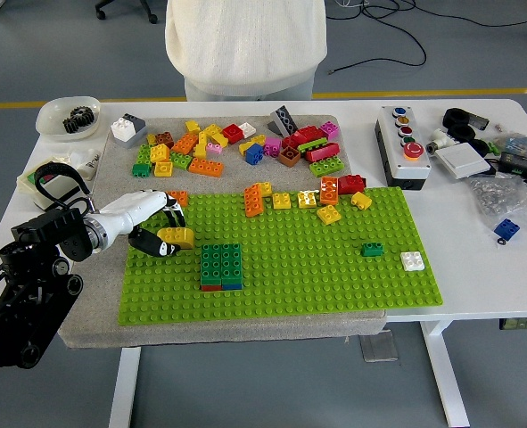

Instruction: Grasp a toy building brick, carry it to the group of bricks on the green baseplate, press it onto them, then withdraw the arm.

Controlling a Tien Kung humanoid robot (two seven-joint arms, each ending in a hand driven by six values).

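Presently, left hand (pixel 152 225) grips yellow brick (pixel 176 236) over green baseplate (pixel 334 276), left of dark green brick stack (pixel 220 266)

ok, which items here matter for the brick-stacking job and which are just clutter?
Job: left hand holding yellow rounded brick; dark green stacked brick block; bright green studded baseplate.

Clutter: grey button box; white bowl of black gears; loose blue brick.

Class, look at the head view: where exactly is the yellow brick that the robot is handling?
The yellow brick is held in the left hand over the left part of the green baseplate, just up-left of the green brick stack.
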